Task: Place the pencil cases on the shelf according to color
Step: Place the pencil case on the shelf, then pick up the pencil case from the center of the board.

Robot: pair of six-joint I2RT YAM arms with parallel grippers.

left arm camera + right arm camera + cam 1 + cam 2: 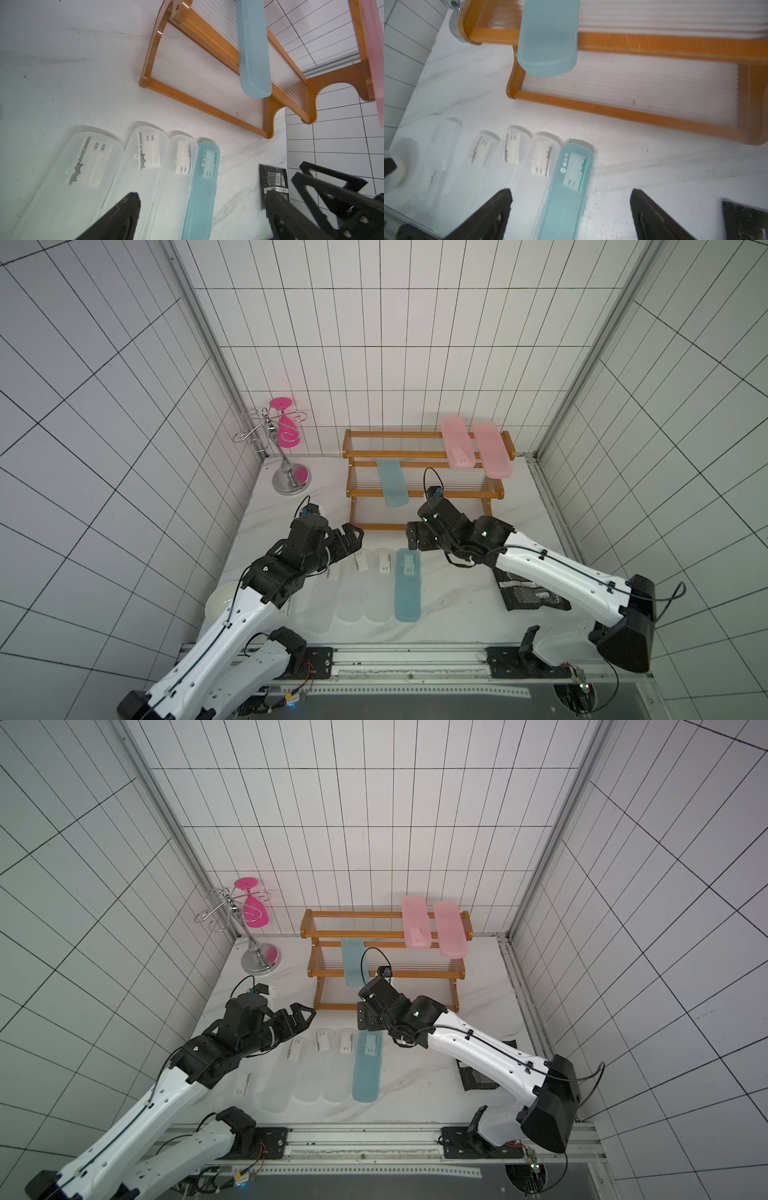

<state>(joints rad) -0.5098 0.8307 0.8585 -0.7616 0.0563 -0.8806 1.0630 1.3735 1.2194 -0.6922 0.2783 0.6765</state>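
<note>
A top view looks down on a white marble-patterned counter [457,614] enclosed by white tiled walls. At centre frame, against the back wall, stands the shelf [390,454], a three-tier stepped rack with an orange-brown wooden frame and tiers of thin clear rods.

A pink translucent plastic pencil case with a white label [457,445] and a plain pink pencil case [493,450] lie side by side at the right end of the top tier. Both overhang the front rail. A teal-blue translucent pencil case [392,483] lies across the middle tier, left of centre, and overhangs too.

Below centre, flat on the counter, a labelled teal-blue pencil case [407,585] ends a row of frosted clear pencil cases [380,593]. The leftmost of these is partly hidden under the left arm.

The right claw [571,191] hangs above the labelled teal-blue pencil case with its jaws spread wide, holding nothing. The left claw [201,195] hovers near the clear row, jaws also wide apart and empty.

The cases look light, hollow and stiff, with smooth shells that are probably slippery. A hard squeeze might flex the thin walls or pop a lid. Because they are long, a grip at one end would likely let the case droop or twist. Pinching across the narrow width near the middle seems safest. On the rod tiers a smooth case could slide forward.
</note>
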